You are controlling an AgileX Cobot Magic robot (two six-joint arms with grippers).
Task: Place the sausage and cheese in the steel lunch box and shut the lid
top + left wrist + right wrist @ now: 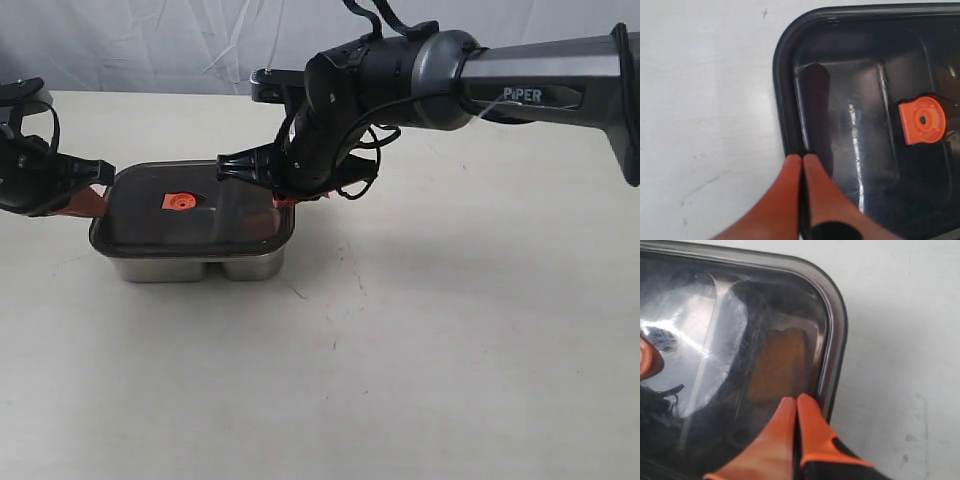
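Observation:
The dark tinted lid [235, 215] lies flat on the steel lunch box [190, 267], its orange valve [178, 201] facing up. My left gripper [96, 200] is shut, its tips [802, 157] resting on the lid's left rim [782, 100]. At the right rim [832, 340] my right gripper [284, 199] is shut too, with its tips [796, 399] on the lid. Through the lid a dull orange block, the cheese [777, 365], shows in the right compartment. A dark long shape [815, 110] under the lid's left end may be the sausage; I cannot tell.
The box stands on a pale tabletop [420, 330] with faint scuffs. The right arm [520, 85] reaches in from the upper right, above the table behind the box. Table surface lies in front of and to the right of the box.

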